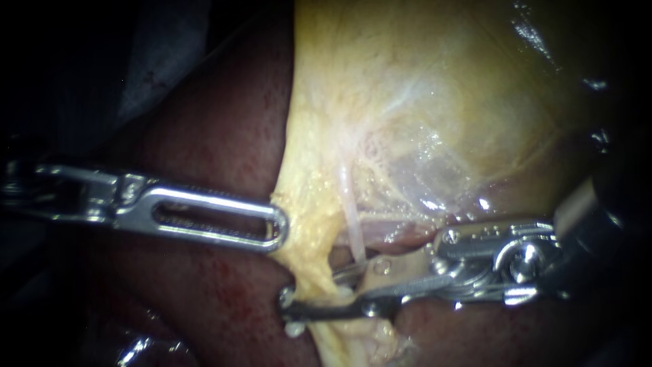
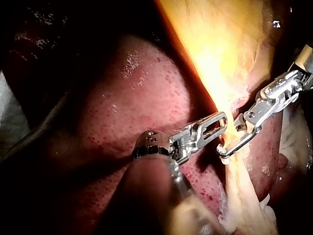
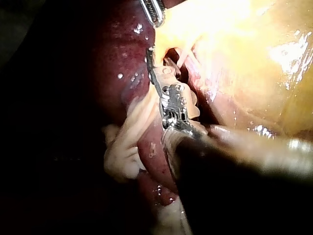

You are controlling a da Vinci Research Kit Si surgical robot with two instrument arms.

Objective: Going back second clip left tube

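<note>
Endoscope: left instrument (image 1: 277,228) jaws pinch the fatty edge (image 1: 299,217); right instrument (image 1: 312,292) jaws gape astride the fatty strand (image 1: 309,272), with the pale tube (image 1: 353,231) just beside them. Left wrist: same picture, strand looks taut. Right wrist: jaws apart at the strand; tube looks soft, slick and tearable, so I'd hold fat, not tube.

surg lab bench, red liver (image 1: 204,136) & yellow gallbladder (image 1: 421,88) lit close-up, steel left instrument (image 1: 275,228) & right instrument (image 1: 316,292)

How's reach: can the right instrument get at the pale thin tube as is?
Probably yes. The right instrument, jaws open, sits just below the pale tube, with nothing between them; the left instrument holds the yellow tissue aside.
</note>
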